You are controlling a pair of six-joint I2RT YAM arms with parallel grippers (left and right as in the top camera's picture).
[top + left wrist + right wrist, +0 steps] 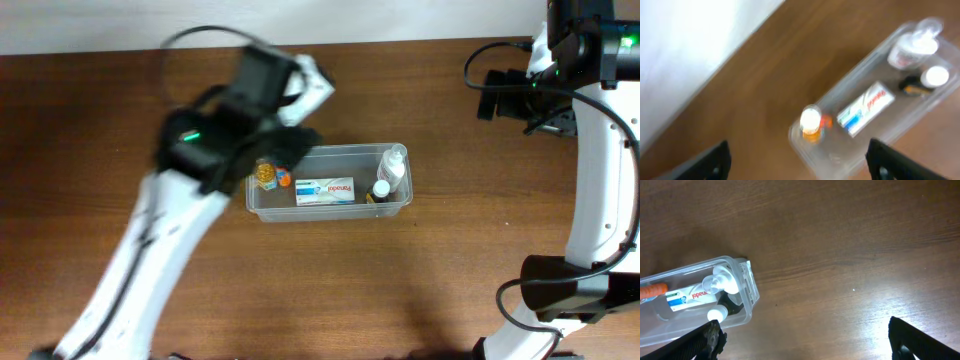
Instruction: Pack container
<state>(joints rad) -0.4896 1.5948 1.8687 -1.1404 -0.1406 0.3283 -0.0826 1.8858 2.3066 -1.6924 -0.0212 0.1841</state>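
Though the left-wrist view was smeared, the container (335,213) read plainly: clear tub, lying lengthwise left to right at mid tabletop (450,290). Inside, from left:
- white-capped orange bottle (266,176), upright
- flat box (325,189)
- small white-capped bottle (381,190)
- larger clear bottle (393,167), just beside it at the right end

No loose item showed on the open wood, though the left arm hid part of it.

Risk, as judged: the tub looked light and thin-walled on smooth wood. A finger landing on the left rim instead of inside it would likely skid or tip the tub. The white-capped orange bottle, upright under that end, would probably topple first. Blur on the left arm made its outline hard to read.

Left hand (797,150): fingers spread wide, nothing between them. It hung over the tub's left end, the tub running off to the right from it. It clearly cleared the rim.

Right hand (804,325): also wide and empty, at the far right of the tabletop, well apart. Only the tub's right end showed, off to its left.
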